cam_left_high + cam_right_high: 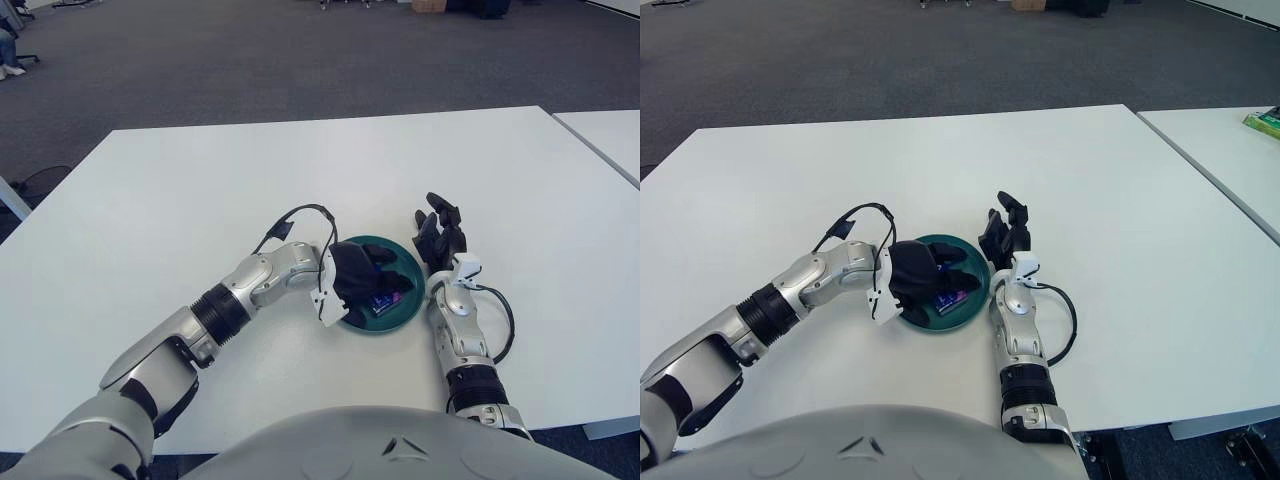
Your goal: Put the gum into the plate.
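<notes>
A teal plate [408, 262] sits on the white table [200, 190] in front of me. My left hand [385, 285] reaches over its left rim, black fingers [398, 282] curled into the bowl. A small purple-and-blue gum pack [383, 300] shows under those fingers, low inside the plate [975, 270]. The fingers still close on the gum [952, 300]; I cannot tell whether it touches the plate's floor. My right hand [440, 232] shows just right of the plate, palm down, fingers spread, holding nothing.
A black cable [290, 222] loops above my left wrist. A second white table [610, 135] stands at the far right across a narrow gap. Grey carpet lies beyond the table's far edge.
</notes>
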